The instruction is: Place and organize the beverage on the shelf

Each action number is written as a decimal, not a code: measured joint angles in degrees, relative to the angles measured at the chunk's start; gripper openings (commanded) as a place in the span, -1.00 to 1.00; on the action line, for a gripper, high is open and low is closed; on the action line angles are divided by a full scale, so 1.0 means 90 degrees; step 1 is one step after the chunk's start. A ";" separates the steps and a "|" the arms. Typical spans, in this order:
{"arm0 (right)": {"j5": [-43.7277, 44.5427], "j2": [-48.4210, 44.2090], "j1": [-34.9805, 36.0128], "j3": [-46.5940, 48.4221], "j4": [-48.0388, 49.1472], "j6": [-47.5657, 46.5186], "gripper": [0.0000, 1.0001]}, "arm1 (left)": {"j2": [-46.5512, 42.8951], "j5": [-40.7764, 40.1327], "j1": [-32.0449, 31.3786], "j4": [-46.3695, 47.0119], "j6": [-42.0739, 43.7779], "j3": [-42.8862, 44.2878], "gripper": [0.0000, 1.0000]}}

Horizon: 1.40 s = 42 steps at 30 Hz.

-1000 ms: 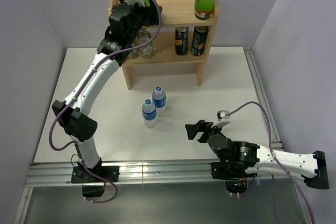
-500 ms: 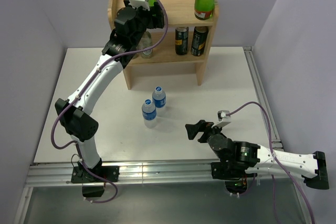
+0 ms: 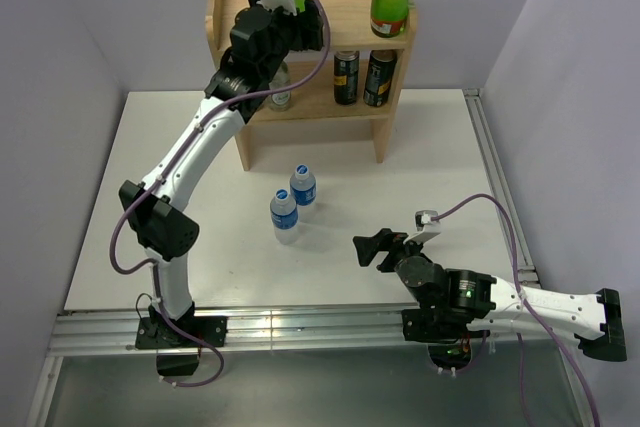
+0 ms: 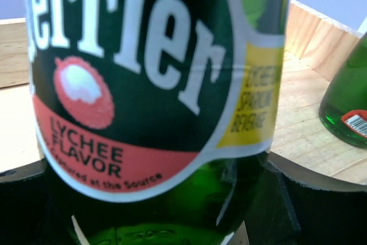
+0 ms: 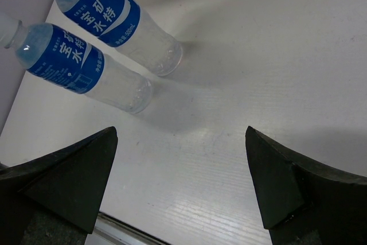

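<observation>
With your left claw clamped on the body of the green Perrier bottle — upright over the top board of the shelf at the worktop's far edge — set it down level, clear of the other green bottle on its right, before you open.

White matte table under soft even light, pale lilac-grey walls close on the left, back and right, aluminium rail along the near edge, dull grey floor below
</observation>
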 measured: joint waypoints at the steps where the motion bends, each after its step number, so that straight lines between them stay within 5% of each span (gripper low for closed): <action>1: 0.0000 0.0000 0.0000 0.0000 0.0000 0.0000 0.99 | 0.0036 0.0022 -0.0010 -0.0010 -0.0002 0.0046 0.72; 27: 0.0000 -0.0073 0.0000 -0.0068 -0.0005 0.0000 0.99 | 0.1110 0.1651 -0.0209 0.0699 -0.0415 0.1122 0.76; 42: 0.0000 -0.0073 0.0000 -0.0070 -0.0005 0.0000 0.99 | 0.0974 0.1916 -0.0248 0.1056 -0.0313 0.0750 0.78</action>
